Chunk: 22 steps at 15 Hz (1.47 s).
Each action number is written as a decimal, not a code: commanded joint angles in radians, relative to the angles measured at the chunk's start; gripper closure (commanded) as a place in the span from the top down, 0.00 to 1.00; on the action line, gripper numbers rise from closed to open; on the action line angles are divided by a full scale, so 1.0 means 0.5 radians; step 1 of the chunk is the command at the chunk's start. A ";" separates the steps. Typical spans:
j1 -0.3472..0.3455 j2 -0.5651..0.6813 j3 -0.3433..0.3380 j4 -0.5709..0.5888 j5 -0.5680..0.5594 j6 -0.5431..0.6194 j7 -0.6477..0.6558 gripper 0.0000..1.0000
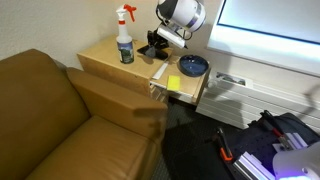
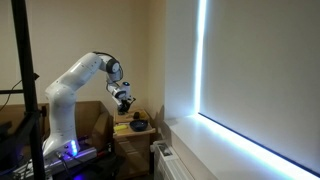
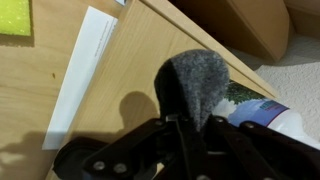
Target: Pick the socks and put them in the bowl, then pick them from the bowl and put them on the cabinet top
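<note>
I'm looking down the wrist view and the fingers (image 3: 170, 102) are closing narrowly on the grey sock (image 3: 200, 80), which is bulging out in a rounded lump above them. The fingertips themselves are hiding behind the fabric, so I'm not seeing where they are pinching. The sock is hanging over the wooden tabletop (image 3: 30, 90), near a white paper strip (image 3: 88, 72). A yellow-green pad (image 3: 12, 14) is getting cut off at the frame corner, and the spray bottle (image 3: 272, 116) is showing a good part of its label.

In an exterior view the gripper (image 1: 153, 46) is sitting low between the spray bottle and the dark bowl (image 1: 193, 66); the sock is blending into the black gripper there. In the distant exterior view, the gripper (image 2: 125, 100) is too small to read.
</note>
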 commanded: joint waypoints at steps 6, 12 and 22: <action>0.296 0.094 -0.257 0.088 0.094 0.076 -0.006 0.03; 0.472 0.247 -0.414 0.257 0.057 0.155 0.043 0.03; 0.393 0.245 -0.352 0.216 0.084 0.127 0.036 0.73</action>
